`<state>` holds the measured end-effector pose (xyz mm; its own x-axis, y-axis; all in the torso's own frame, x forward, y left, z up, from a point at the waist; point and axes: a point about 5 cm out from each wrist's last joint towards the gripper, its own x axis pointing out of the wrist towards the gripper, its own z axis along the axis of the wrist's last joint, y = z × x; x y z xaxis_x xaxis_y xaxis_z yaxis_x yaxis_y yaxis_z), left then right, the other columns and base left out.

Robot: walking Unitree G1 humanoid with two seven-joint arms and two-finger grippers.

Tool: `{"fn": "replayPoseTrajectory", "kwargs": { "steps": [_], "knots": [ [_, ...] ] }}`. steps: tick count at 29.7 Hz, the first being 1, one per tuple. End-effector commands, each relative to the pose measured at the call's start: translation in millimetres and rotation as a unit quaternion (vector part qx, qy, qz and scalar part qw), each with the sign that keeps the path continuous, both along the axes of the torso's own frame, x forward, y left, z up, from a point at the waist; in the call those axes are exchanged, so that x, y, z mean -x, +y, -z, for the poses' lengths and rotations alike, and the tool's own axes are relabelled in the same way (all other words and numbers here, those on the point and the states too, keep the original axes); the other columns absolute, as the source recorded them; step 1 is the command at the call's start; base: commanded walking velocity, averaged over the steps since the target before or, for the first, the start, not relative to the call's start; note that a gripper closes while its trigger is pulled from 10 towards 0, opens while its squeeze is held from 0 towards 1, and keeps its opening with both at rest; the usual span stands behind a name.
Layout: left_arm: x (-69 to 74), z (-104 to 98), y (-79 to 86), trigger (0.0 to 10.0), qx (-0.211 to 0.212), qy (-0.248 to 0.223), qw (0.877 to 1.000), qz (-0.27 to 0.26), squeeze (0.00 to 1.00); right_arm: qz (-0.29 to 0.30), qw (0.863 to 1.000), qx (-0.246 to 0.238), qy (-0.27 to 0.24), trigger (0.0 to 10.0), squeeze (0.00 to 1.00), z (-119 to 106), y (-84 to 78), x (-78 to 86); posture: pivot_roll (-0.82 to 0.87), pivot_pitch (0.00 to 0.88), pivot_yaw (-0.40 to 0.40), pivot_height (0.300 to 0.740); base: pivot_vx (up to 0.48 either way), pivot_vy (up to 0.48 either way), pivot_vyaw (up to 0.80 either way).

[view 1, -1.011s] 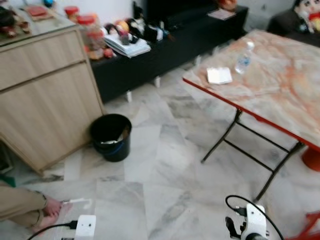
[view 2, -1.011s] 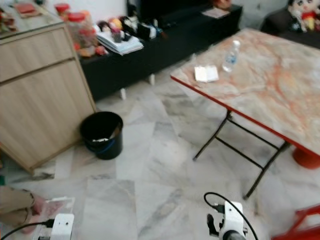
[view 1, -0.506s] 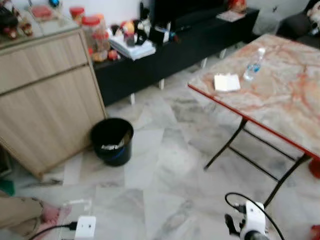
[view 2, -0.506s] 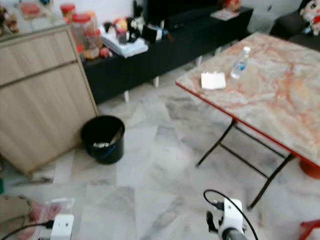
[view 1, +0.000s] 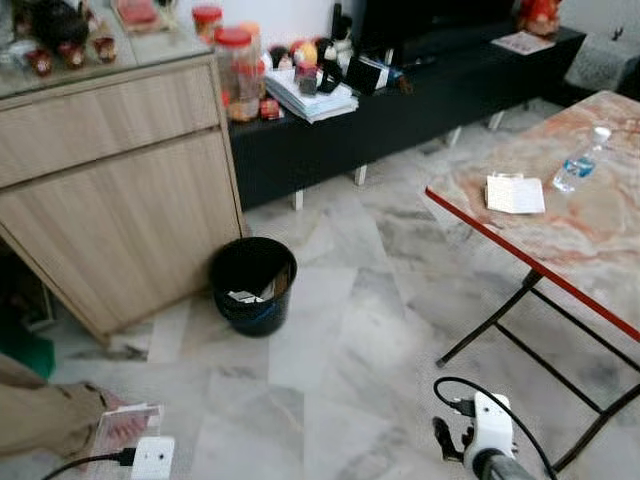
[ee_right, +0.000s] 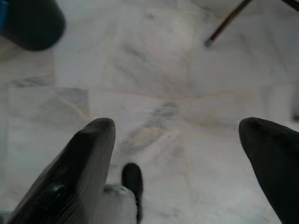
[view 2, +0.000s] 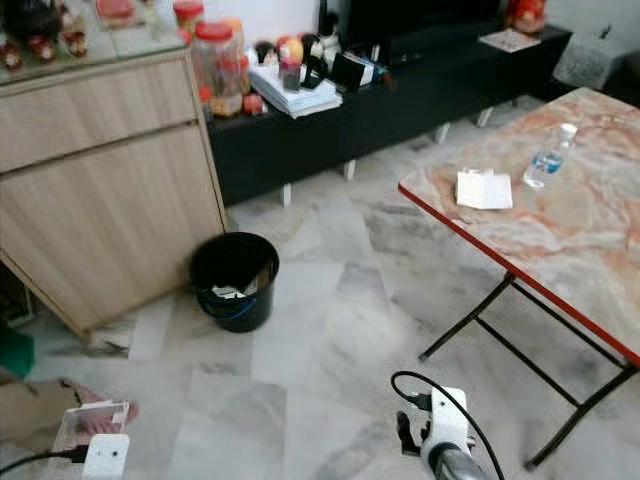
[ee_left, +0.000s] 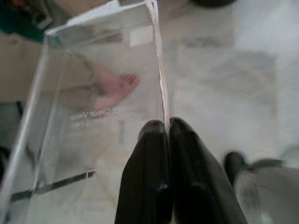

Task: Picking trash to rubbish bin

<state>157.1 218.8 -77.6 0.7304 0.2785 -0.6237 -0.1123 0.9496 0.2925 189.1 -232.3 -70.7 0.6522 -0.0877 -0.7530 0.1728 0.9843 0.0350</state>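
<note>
The camera has swung left; the bin (view 1: pixel 252 284) lies more central.

Left claw (ee_left: pixel 167 128) pinched tight — right claw (ee_right: pixel 177 135) spread wide, both low and forward.

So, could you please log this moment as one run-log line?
left gripper: shut on clear plastic box | right gripper: open, holding nothing, over floor | black bin: ahead by wooden cabinet | box not yet binned

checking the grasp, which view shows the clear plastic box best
The left wrist view: the clear plastic box spreads across it, with the left gripper shut on one wall edge. Both eye views catch just a small part of it low by the floor, above the white wrist unit. The right wrist view faces bare floor.
</note>
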Motion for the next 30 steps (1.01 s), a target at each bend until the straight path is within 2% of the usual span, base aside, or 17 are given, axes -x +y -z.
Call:
{"fn": "replayPoseTrajectory", "kwargs": {
  "steps": [1,30],
  "knots": [
    [0.1,-1.2,6.0,10.0,-0.01,0.002,1.0,0.003,0.0,0.002,1.0,-0.002,-0.007,10.0,0.0,-2.2,1.3,-4.6,0.03,0.102,-0.072,0.74,0.33,0.0,0.0],
    [-0.2,-1.6,7.6,10.0,-0.013,0.004,1.0,0.014,0.0,0.0,1.0,-0.005,-0.004,10.0,0.0,-1.5,4.4,-5.3,0.04,0.06,-0.057,0.74,0.33,0.0,0.0]
  ]
}}
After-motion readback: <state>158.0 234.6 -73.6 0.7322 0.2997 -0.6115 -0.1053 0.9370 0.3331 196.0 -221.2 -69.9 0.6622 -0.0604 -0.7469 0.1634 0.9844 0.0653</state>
